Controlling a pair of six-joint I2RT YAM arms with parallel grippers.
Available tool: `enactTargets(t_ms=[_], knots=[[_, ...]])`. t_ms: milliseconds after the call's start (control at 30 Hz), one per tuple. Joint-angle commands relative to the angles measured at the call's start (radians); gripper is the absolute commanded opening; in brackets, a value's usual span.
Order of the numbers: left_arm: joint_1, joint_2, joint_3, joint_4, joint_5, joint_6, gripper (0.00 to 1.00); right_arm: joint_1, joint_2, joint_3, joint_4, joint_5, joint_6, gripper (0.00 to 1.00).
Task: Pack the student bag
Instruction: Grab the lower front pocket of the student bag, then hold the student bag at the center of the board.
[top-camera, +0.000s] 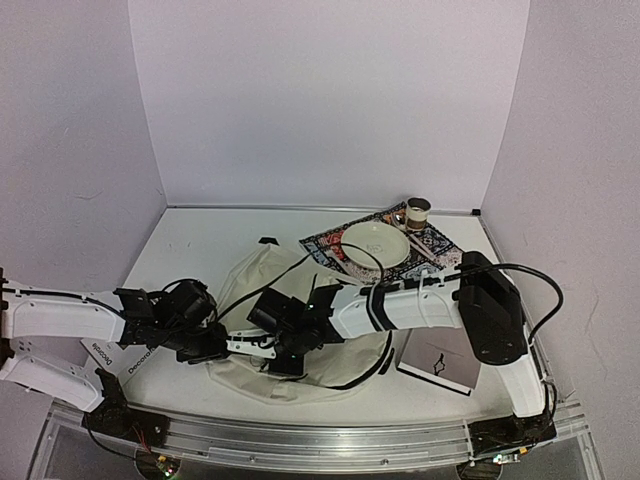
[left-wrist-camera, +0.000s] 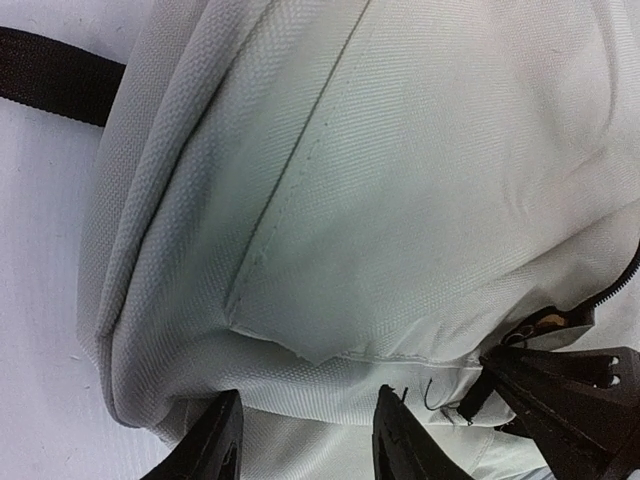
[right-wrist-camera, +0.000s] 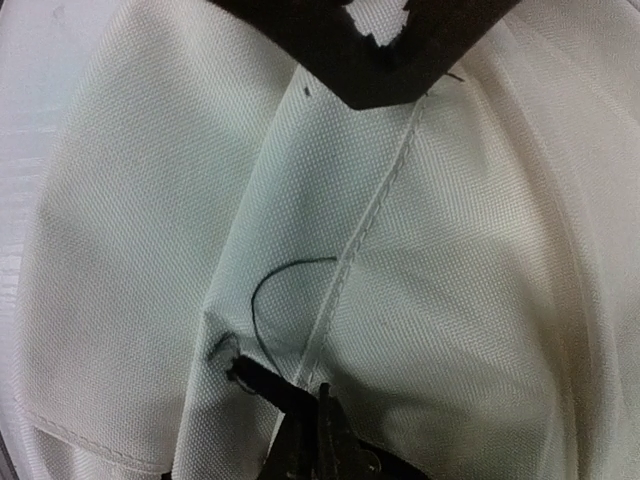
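Observation:
The student bag (top-camera: 335, 365), cream fabric with black trim, lies flat at the near middle of the table. My left gripper (top-camera: 228, 345) is at the bag's left edge. In the left wrist view its fingers (left-wrist-camera: 215, 445) stand apart with the cloth of the bag (left-wrist-camera: 400, 200) lying beneath them. My right gripper (top-camera: 272, 345) reaches in from the right, just beside the left one. Its jaws are shut (right-wrist-camera: 322, 395) on a short black zipper pull tab (right-wrist-camera: 262, 382) on the cream cloth. That tab (left-wrist-camera: 478, 395) and the zipper track (left-wrist-camera: 620, 285) also show in the left wrist view.
A patterned mat (top-camera: 440, 245) at the back right carries a cream plate (top-camera: 375, 240) and a small cup (top-camera: 417, 212). A grey notebook-like box (top-camera: 440, 362) lies right of the bag. A printed card (top-camera: 108, 357) lies at the left. A black strap (left-wrist-camera: 55, 85) trails off the bag.

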Motion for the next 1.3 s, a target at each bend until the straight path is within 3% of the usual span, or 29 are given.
enactTargets(t_ms=[0, 333, 500, 800, 1067, 1267], knots=[[-0.005, -0.007, 0.010, 0.064, 0.005, -0.001, 0.46, -0.008, -0.009, -0.006, -0.004, 0.058, 0.066, 0.00], [-0.005, -0.004, -0.004, 0.066, -0.005, 0.000, 0.47, -0.046, -0.162, -0.119, 0.149, -0.070, 0.308, 0.00], [-0.004, -0.025, -0.013, 0.065, -0.014, -0.001, 0.46, -0.122, -0.251, -0.222, 0.296, -0.193, 0.512, 0.00], [-0.008, -0.115, 0.012, 0.095, -0.007, 0.082, 0.51, -0.189, -0.255, -0.244, 0.369, -0.269, 0.773, 0.00], [-0.041, -0.203, -0.036, 0.319, 0.057, 0.234, 0.59, -0.199, -0.261, -0.236, 0.373, -0.222, 0.875, 0.00], [-0.098, -0.120, -0.036, 0.479, 0.008, 0.396, 0.63, -0.199, -0.269, -0.228, 0.373, -0.255, 0.930, 0.00]])
